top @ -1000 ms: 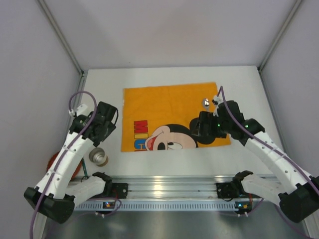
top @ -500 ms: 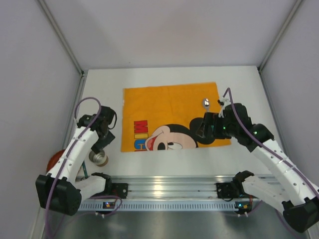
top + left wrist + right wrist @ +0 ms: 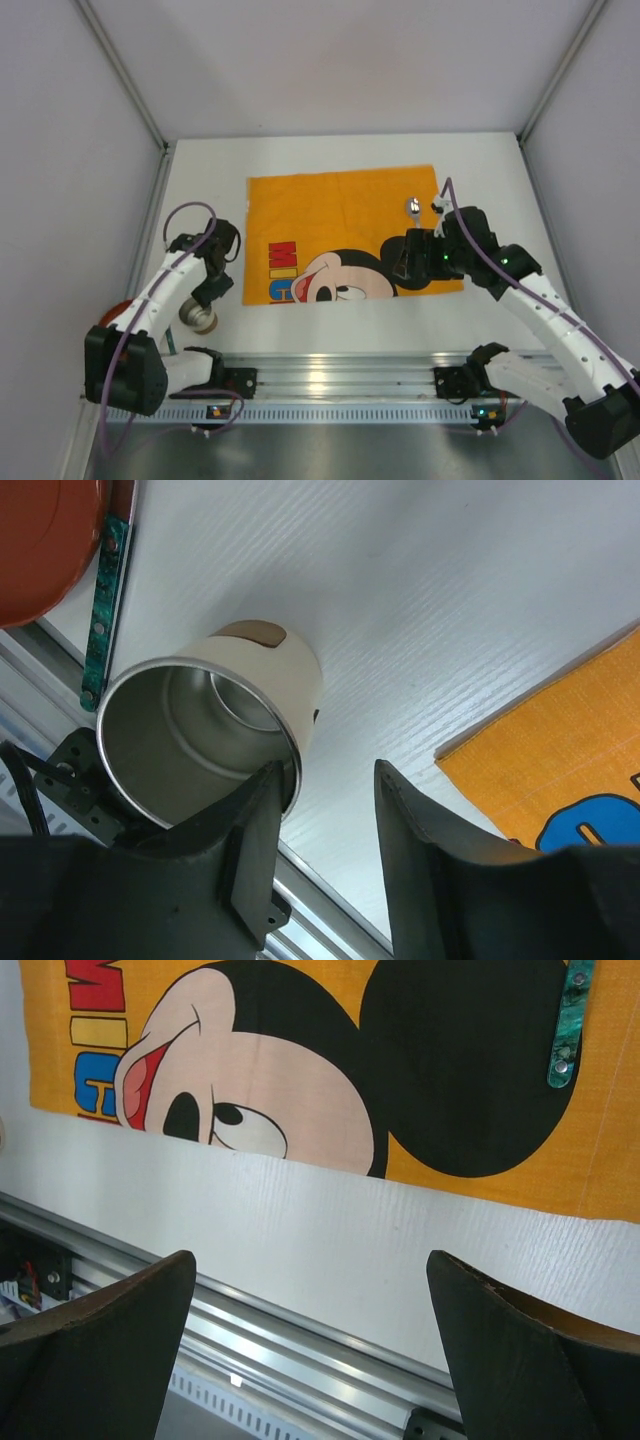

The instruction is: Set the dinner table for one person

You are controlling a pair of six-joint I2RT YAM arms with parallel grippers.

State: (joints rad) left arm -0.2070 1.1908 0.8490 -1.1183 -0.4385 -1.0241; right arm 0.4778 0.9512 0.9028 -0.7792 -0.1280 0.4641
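Note:
The white dinner table (image 3: 480, 170) bears an orange cartoon-mouse cloth (image 3: 340, 215). A spoon (image 3: 413, 207) lies at the cloth's right edge, and its green handle (image 3: 565, 1020) shows in the right wrist view. A metal cup (image 3: 200, 318) stands left of the cloth. In the left wrist view the cup's wall sits between the jaws, with my left finger (image 3: 250, 850) inside the cup. My left gripper (image 3: 328, 770) is half open and closing on the cup's rim. My right gripper (image 3: 310, 1257) is wide open and empty over the cloth's near edge (image 3: 300, 1090).
A red plate (image 3: 40, 540) lies at the table's left edge, also seen in the top view (image 3: 108, 320). A green-handled utensil (image 3: 105, 610) lies between plate and cup. An aluminium rail (image 3: 340, 375) runs along the near edge. Grey walls enclose the table.
My left gripper has swung back and down from beside the cloth's left edge to the cup. My right gripper has stayed nearly in place over the cloth's near right part.

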